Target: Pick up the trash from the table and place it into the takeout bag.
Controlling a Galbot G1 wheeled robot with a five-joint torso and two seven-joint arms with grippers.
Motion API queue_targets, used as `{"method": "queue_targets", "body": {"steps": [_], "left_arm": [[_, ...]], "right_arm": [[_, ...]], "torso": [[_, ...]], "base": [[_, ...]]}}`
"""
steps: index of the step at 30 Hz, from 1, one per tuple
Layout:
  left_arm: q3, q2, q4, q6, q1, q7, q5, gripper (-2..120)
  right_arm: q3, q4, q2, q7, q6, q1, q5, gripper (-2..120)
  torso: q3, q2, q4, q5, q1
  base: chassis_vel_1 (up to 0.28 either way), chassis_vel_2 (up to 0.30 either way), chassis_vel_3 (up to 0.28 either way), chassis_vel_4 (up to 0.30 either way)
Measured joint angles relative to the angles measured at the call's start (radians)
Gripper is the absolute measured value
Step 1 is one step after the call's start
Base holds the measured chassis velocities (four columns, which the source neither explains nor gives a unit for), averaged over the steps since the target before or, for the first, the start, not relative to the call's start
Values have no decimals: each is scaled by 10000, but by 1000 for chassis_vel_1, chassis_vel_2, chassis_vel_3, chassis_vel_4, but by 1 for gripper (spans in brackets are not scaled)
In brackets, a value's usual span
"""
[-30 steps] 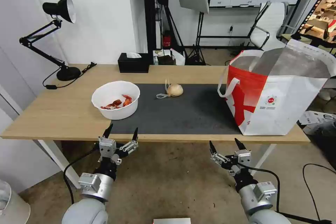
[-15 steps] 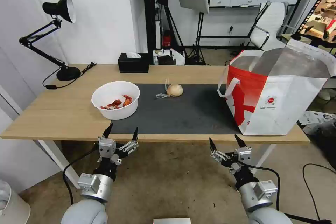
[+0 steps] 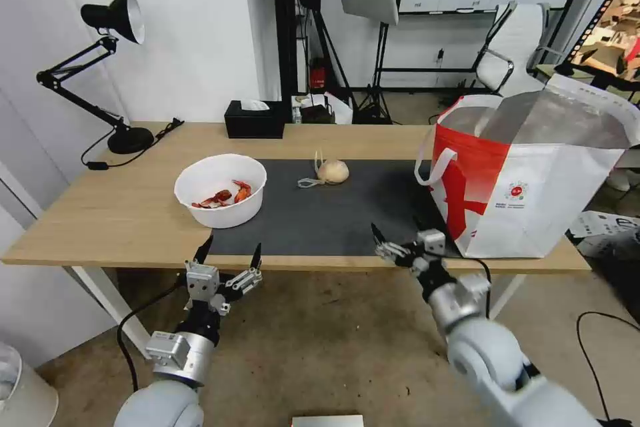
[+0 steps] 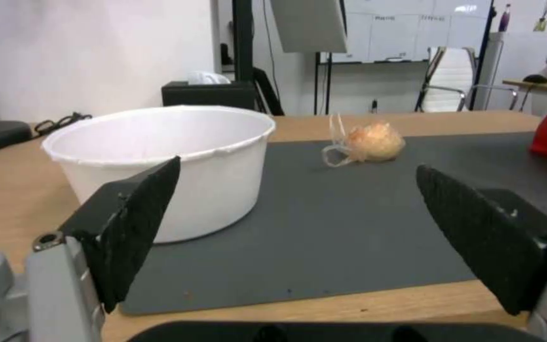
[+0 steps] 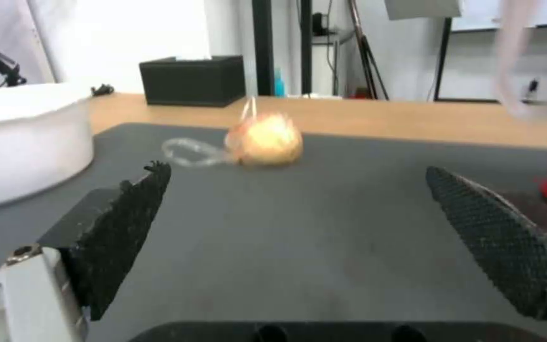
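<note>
On the light-wood table [image 3: 120,213], a white round bowl [image 3: 220,199] with red crayfish shells sits at the left edge of the dark grey mat [image 3: 333,213]. A beige lump [image 3: 333,171] wrapped in clear plastic lies at the mat's back. The takeout bag [image 3: 533,180] stands open on the right. My right gripper [image 3: 398,232] is open over the mat's front edge, just left of the bag, facing the lump [image 5: 267,140]. My left gripper [image 3: 232,248] is open below the table's front edge, in front of the bowl [image 4: 159,152]. Both grippers are empty.
A black tissue box [image 3: 254,120] sits at the table's back edge and a black desk lamp [image 3: 113,20] at the back left. Behind the table are light stands and an office chair [image 3: 513,47]. Cables lie on the floor at the right.
My right arm has risen and moved forward and left, from below the table edge to over the mat's front edge. The left arm has not moved.
</note>
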Motion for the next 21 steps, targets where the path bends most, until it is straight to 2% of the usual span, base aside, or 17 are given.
{"method": "queue_targets", "body": {"steps": [4, 6, 8, 10, 12, 14, 15, 19, 21], "left_arm": [[-12, -76, -1, 213, -7, -10, -2, 100], [-11, -147, -30, 368, 12, -26, -9, 100], [-19, -157, -31, 383, 21, -26, -9, 100], [-56, -184, 4, 392, 35, -30, -5, 100], [-63, -196, 14, 393, 40, -29, -6, 100], [-89, -239, 44, 391, 55, -32, -2, 100], [-89, -239, 44, 391, 55, -32, -2, 100], [-121, -252, 137, 279, 145, -34, 5, 100], [-130, -251, 157, 249, 164, -34, 7, 100]], "right_arm": [[-663, -715, 128, 145, -145, 1119, 335, 100], [-1502, -1820, 467, 333, -279, 2416, 651, 100], [-1723, -2186, 585, 388, -357, 2805, 732, 100], [-2389, -3348, 1029, 573, -764, 4134, 1170, 100], [-2555, -3738, 1206, 621, -896, 4521, 1327, 100], [-2965, -5033, 1793, 658, -1052, 5579, 1536, 100], [-2965, -5033, 1793, 658, -1052, 5579, 1536, 100], [-3294, -6781, 2658, 649, -1386, 6628, 1367, 100], [-3331, -7137, 2862, 649, -1505, 6798, 1266, 100]], "torso": [[0, 0, 0, 0, 0], [0, 0, 0, 3, 0], [0, 0, 0, 3, 0], [0, 0, 1, -2, 0], [0, 0, 1, 1, 0], [0, 0, 2, -2, 0], [0, 0, 2, -2, 0], [-1, 0, -1, -2, 0], [-1, 0, 0, -1, 0]], "base": [[0, 0, 0, 0], [0, 0, 0, 0], [0, 0, 0, 0], [0, 0, 0, 0], [0, 0, 0, 0], [0, 0, 0, 0], [0, 0, 0, 0], [0, 0, 0, 0], [0, 0, 0, 0]]}}
